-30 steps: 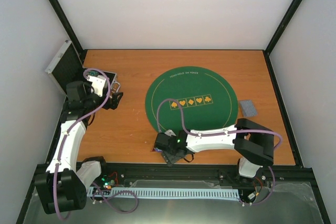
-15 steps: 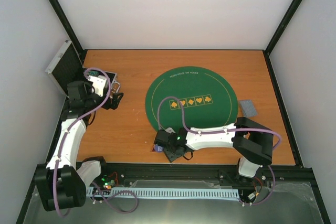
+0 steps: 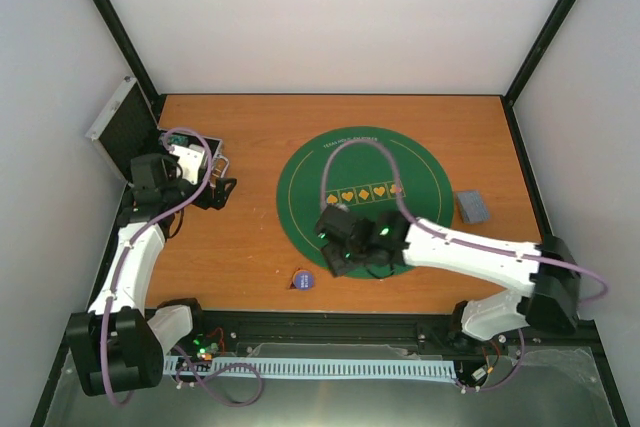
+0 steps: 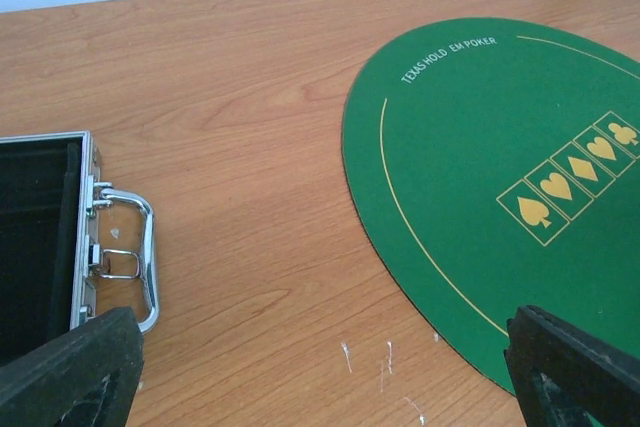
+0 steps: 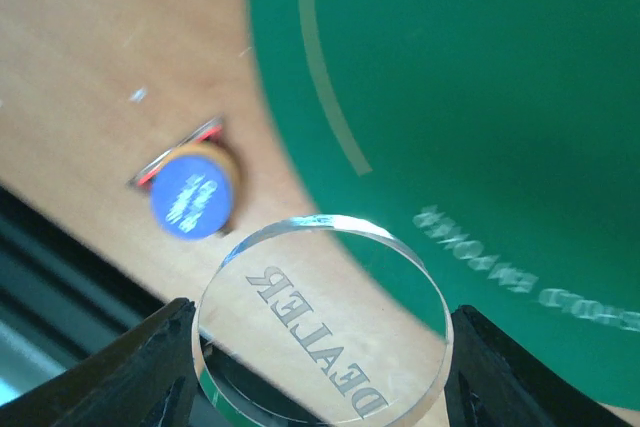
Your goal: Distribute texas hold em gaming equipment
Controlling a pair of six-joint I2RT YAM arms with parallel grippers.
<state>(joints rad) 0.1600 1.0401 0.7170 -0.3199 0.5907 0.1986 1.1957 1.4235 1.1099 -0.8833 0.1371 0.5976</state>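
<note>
Clear DEALER disc (image 5: 320,287) clamped by its edges in right gripper (image 5: 322,367) over green mat (image 3: 400,162) near-left rim, being carried on across the mat; blue-topped chips (image 5: 192,195) nearby on counter (image 3: 240,247); left gripper (image 4: 320,377) agape, empty, by silver case (image 4: 40,227).

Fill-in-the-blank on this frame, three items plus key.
The right end effector grips a clear disc engraved ____.
The green mat reads TEXAS HOLD EM ____.
The left end effector, beside the silver case, stands ____.
Missing: DEALER; POKER; open.
</note>
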